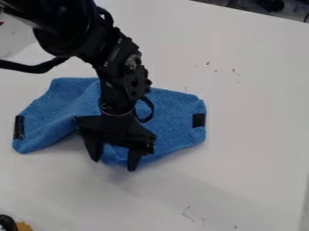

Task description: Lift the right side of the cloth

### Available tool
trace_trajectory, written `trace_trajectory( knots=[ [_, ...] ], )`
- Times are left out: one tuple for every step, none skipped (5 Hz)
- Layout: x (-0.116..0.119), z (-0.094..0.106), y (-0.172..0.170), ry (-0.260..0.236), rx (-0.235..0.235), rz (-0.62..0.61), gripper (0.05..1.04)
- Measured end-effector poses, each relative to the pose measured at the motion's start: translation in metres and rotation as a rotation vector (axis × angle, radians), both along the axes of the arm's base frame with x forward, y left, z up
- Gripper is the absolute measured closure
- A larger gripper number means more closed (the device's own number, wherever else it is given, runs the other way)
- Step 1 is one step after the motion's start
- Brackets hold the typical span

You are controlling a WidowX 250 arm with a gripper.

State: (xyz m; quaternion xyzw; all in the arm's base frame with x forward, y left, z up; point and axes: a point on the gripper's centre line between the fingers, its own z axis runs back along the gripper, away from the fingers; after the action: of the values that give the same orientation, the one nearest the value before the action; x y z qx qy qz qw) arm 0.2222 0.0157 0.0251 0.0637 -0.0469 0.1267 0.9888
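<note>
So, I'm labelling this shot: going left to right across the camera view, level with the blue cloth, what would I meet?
Left black patch on the blue cloth → end effector → right black patch on the cloth.

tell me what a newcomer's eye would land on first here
Probably the bright blue cloth, lying on the white table left of centre, with black patches at its left and right ends. Next, the black robot arm at the upper left, its pincer open at the cloth's near edge.

Downturned pincer [113, 165], jaws seemingly apart.
</note>
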Motion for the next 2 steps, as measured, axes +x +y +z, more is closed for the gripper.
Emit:
trace_trajectory(
  knots=[
    [0.0022, -0.0015, -0.0006, -0.022, -0.006, 0.000, 0.549],
    [0.0034, -0.0030, -0.0014, -0.036, -0.012, 0.002, 0.826]
  ],
)
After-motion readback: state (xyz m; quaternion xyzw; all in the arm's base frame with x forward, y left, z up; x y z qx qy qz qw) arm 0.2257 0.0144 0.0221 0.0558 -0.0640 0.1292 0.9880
